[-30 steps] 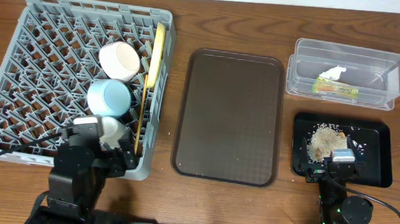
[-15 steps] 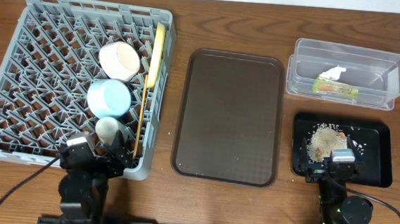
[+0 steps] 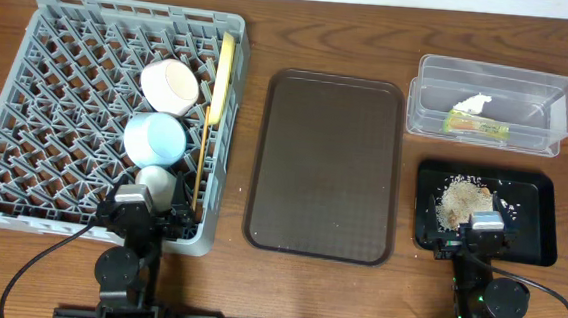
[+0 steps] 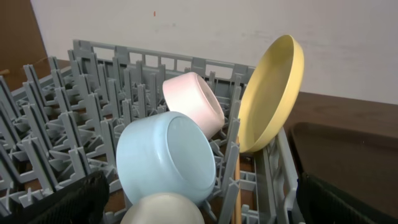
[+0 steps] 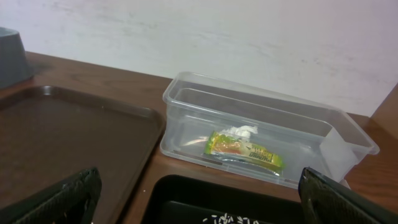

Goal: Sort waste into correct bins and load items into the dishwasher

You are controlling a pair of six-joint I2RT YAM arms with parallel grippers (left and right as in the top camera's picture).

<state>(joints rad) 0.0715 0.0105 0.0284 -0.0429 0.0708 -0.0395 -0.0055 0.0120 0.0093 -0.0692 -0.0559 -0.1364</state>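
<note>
The grey dish rack [image 3: 27,111] holds the yellow plate [image 3: 225,75] on edge, the pale pink bowl [image 3: 172,86], the light blue bowl [image 3: 155,138], the small white cup [image 3: 156,182] and the chopsticks [image 3: 200,173]. My left gripper [image 3: 145,214] is open and empty at the rack's front edge, just in front of the cup [image 4: 165,210]. The clear tub [image 3: 559,98] holds the green-and-yellow wrapper [image 3: 477,125] and the white tissue [image 3: 473,101]. The black tray [image 3: 536,212] holds rice scraps [image 3: 456,201]. My right gripper [image 3: 481,233] is open and empty over the black tray's front edge.
The dark brown serving tray [image 3: 329,162] lies between the rack and the bins. The table's front edge is close behind both grippers. A pale wall stands behind the table in the wrist views.
My left gripper has drawn back from over the rack to its front edge, leaving the small white cup in the rack. The right arm has not moved.
</note>
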